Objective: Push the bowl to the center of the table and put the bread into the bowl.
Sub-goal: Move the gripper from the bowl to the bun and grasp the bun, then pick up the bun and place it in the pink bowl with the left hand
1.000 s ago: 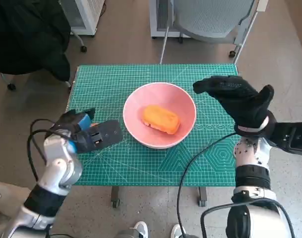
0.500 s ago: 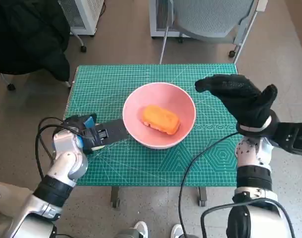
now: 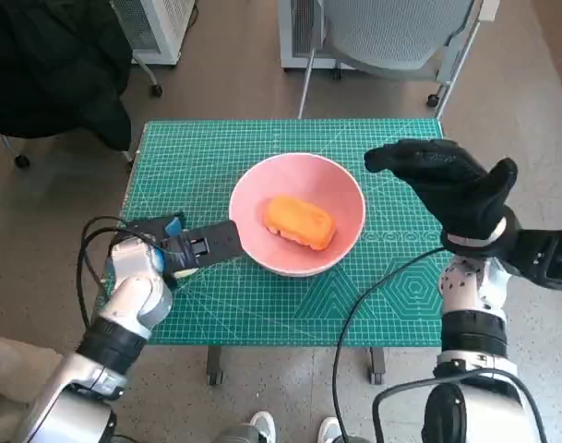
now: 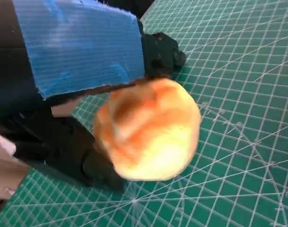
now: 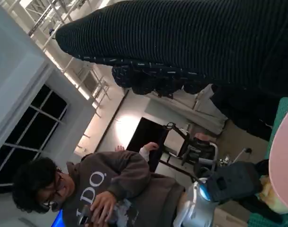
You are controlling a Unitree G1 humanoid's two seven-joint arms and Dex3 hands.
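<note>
**A:** Where do you stand right now?

**B:** Your left hand (image 3: 184,247) grips a bread roll (image 4: 147,128); the left wrist view shows it tucked under the blue-taped back, with black fingers (image 4: 63,146) wrapped beneath it. In the head view that hand sits low over the green mat (image 3: 262,314), its tip just beside the near-left rim of the pink bowl (image 3: 340,189). The bowl looks roughly centred on the counter (image 3: 400,323), so I judge the push finished.

**A:** And what is already in the bowl?

**B:** One orange loaf (image 3: 299,221) lies on its floor, a little toward your right. The roll you hold is a second piece.

**A:** How should you place it well?

**B:** You need height first. The hand appears level with the bowl's wall, so lift before you travel, or you risk shoving the bowl off centre. Carry the roll over the free pink space on the left side, next to the loaf rather than on top of it, then lower and release. Let the fingers spread only once the roll is inside the rim.

**A:** What about your right hand (image 3: 447,189)?

**B:** It hovers above the counter's far right, gloved fingers spread and holding nothing, well clear of the bowl. You could bring it near the right rim to steady things if the bowl slides.

**A:** Anything else nearby?

**B:** A person (image 5: 101,187) shows in the right wrist view, away from the work.
</note>
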